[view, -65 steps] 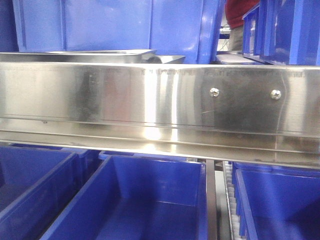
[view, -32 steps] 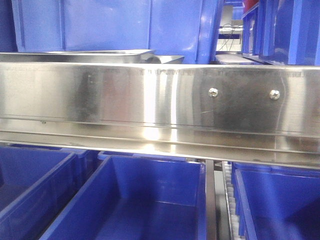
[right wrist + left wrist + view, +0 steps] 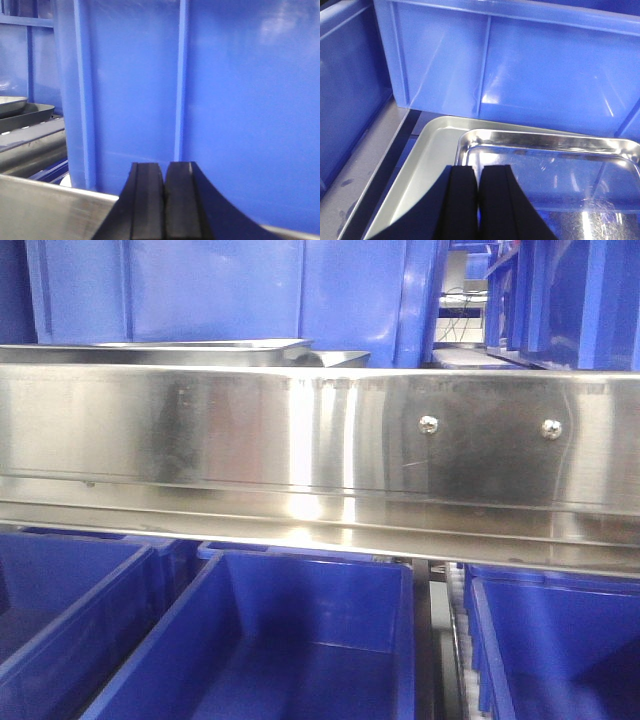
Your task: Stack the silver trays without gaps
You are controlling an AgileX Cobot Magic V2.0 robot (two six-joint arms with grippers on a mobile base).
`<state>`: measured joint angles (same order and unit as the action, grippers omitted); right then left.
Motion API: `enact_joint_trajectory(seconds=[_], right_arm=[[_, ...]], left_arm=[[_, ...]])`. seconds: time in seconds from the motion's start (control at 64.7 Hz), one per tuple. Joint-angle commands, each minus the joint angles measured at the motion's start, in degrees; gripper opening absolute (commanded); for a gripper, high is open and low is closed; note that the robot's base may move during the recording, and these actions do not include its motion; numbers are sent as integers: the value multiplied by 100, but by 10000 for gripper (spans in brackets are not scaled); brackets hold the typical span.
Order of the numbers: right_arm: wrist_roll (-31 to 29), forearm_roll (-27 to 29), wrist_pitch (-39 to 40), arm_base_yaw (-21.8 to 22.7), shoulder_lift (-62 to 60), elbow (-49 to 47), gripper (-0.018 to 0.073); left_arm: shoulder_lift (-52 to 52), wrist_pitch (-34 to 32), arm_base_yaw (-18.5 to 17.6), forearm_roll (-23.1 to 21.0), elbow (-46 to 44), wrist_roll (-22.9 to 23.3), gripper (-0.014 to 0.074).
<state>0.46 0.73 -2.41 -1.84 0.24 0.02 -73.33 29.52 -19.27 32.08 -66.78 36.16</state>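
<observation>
Big blue bin (image 3: 520, 65) fills the wall beyond both arms. Just ahead of the left jaws (image 3: 478, 200), pressed shut and holding nothing, the larger dull tray (image 3: 427, 165) carries the smaller shiny tray (image 3: 555, 165), sitting skewed to the right. Right jaws (image 3: 164, 200) shut too, empty, facing blue plastic. Risk: push that shiny tray unevenly and a corner rides the rim, leaving a gap.

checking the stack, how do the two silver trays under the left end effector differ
The inner tray is mirror-bright; the outer tray looks duller, satin grey. The inner tray sits inside the outer tray, whose floor shows bare along its left side, so the outer one looks larger. Both are shallow steel pans with rounded corners.
</observation>
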Motion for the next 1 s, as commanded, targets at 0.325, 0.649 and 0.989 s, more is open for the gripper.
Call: enact_joint_trajectory(seconds=[0.325, 0.649, 0.989], right_arm=[[-8, -1, 282, 24, -24, -2, -69], [-8, -1, 282, 24, -24, -2, -69], [-8, -1, 282, 24, -24, -2, -69]], left_arm=[[47, -99, -35, 22, -35, 0, 4], [47, -99, -35, 22, -35, 0, 4], [47, -99, -35, 65, -35, 0, 4]])
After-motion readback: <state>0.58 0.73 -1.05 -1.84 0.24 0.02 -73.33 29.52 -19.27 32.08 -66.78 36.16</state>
